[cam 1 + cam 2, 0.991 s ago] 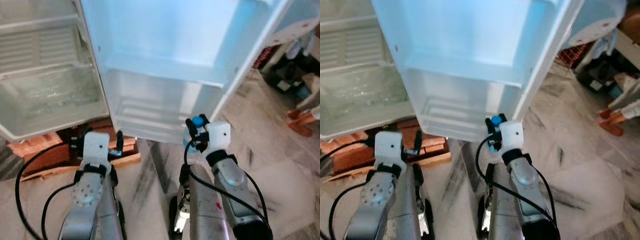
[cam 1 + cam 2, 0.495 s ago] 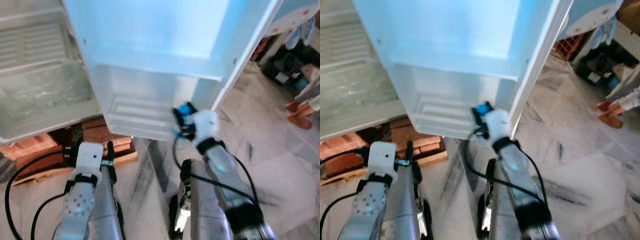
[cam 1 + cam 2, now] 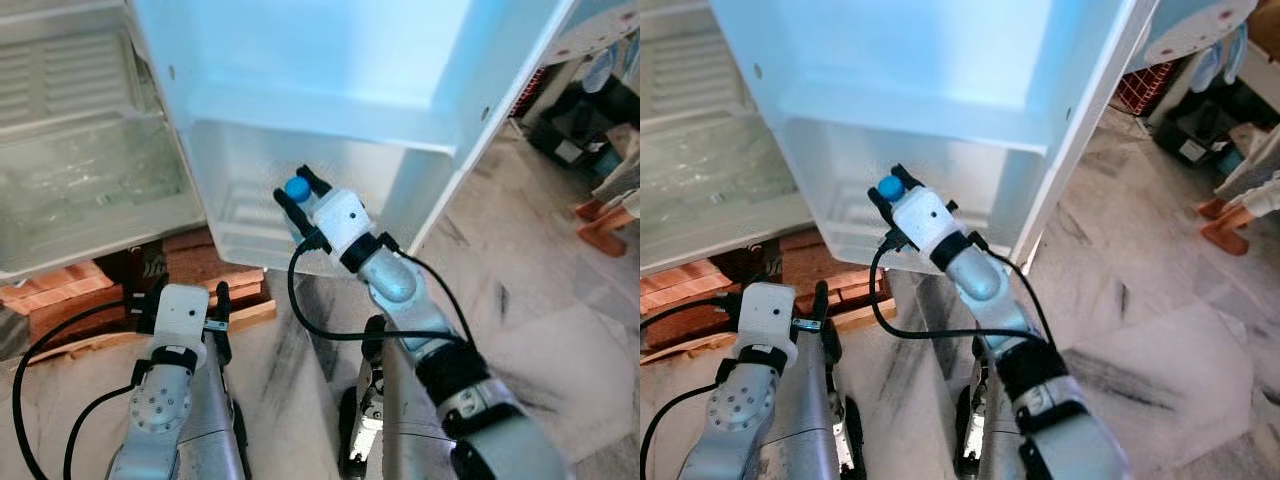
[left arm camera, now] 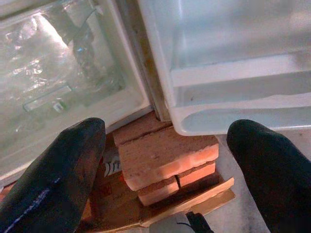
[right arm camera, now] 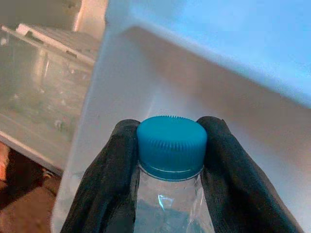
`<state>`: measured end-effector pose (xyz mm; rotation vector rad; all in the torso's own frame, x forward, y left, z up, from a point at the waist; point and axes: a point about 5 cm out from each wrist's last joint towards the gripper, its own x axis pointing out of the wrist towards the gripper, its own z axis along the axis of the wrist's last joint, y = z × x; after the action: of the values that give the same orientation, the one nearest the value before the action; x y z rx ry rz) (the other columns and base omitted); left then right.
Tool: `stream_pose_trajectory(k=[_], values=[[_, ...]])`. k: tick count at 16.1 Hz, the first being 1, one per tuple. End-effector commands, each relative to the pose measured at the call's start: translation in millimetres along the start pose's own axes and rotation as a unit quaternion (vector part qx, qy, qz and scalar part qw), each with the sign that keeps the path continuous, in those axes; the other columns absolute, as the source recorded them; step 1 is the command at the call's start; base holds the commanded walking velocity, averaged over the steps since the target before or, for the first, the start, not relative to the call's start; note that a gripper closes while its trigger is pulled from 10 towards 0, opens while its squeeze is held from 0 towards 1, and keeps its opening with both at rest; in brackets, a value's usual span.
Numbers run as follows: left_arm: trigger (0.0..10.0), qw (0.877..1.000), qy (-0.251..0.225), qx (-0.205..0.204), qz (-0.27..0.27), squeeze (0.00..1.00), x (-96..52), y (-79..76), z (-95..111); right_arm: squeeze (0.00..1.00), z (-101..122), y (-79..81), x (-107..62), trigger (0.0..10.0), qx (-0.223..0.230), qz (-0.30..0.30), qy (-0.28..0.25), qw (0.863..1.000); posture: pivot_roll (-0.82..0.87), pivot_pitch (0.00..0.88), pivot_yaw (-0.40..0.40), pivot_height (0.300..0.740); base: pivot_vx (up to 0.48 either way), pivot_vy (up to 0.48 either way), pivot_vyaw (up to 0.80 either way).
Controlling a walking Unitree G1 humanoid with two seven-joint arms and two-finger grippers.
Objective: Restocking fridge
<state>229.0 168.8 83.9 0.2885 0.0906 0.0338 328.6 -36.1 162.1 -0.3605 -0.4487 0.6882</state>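
One clear bottle [image 5: 170, 204] with one blue cap [image 5: 170, 145], neck clamped between the right gripper [image 3: 300, 200] jaws, raised before the fridge door's lower shelf [image 3: 250, 225]. Left gripper [image 4: 165, 160] jaws wide, empty, above stacked bricks [image 4: 165, 158].

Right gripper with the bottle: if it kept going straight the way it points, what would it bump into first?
Probably the inner wall of the fridge door's lower shelf, straight ahead of the right gripper and its bottle; depth is unclear.
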Motion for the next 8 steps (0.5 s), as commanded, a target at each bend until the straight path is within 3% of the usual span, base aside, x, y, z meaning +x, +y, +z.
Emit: stream_pose_trajectory(k=[1,4,8], values=[[10.0,1.0,-0.001,0.001,0.0,0.0,-1.7,-0.7,0.6,0.0,13.4,-25.6,3.6,10.0,-0.035,-0.038,-0.037,0.998,0.16,0.2,-0.068,0.476,0.0,0.0,0.0],[10.0,1.0,-0.001,-0.002,-0.004,0.0,-1.6,-1.1,0.6,0.0,40.5,-50.4,6.5,10.0,-0.037,-0.065,-0.086,0.993,0.16,0.198,-0.063,0.476,0.0,0.0,0.0],[10.0,1.0,-0.003,-0.004,-0.007,0.0,-0.1,-2.3,1.9,0.0,55.6,-50.3,4.7,10.0,-0.033,-0.03,-0.117,0.992,0.16,0.198,-0.061,0.476,0.0,0.0,0.0]])
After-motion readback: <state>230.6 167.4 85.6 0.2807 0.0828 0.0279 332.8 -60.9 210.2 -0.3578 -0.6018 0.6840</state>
